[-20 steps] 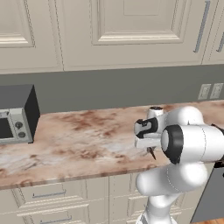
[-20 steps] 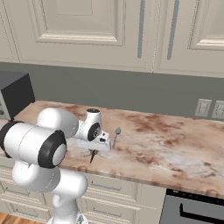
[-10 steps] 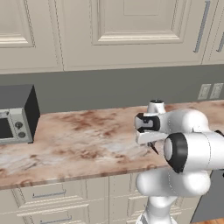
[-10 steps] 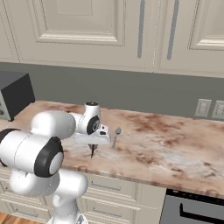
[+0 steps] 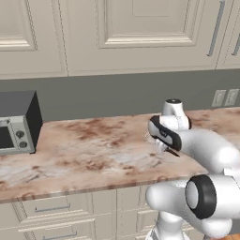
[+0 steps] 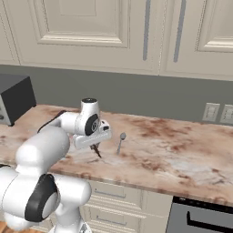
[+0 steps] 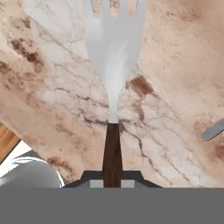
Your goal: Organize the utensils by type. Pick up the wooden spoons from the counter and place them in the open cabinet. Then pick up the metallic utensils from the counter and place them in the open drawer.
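Note:
My gripper (image 7: 112,175) is shut on the dark handle of a metallic fork (image 7: 113,48). Its silvery head points away from the hand, above the mottled counter (image 7: 175,65). In the right base view the gripper (image 6: 95,147) hangs just above the counter (image 6: 182,154), with the fork's dark handle (image 6: 97,152) sticking out below it. An all-grey metal spoon (image 6: 120,142) lies on the stone just right of the hand, and its tip (image 7: 213,130) shows in the hand view. In the left base view the gripper (image 5: 161,144) is over the counter's right part (image 5: 93,145).
A grey toaster oven (image 5: 16,124) stands at the counter's left end. Shut wall cabinets (image 6: 91,27) hang above and shut drawer fronts (image 5: 51,206) run below. Wall outlets (image 6: 211,111) are at the back right, and an appliance front (image 6: 200,218) sits under the counter's right end.
The hand has risen slightly with the fork in it, and the arm's big elbow joint has swung down toward the base. The grey spoon has not moved.

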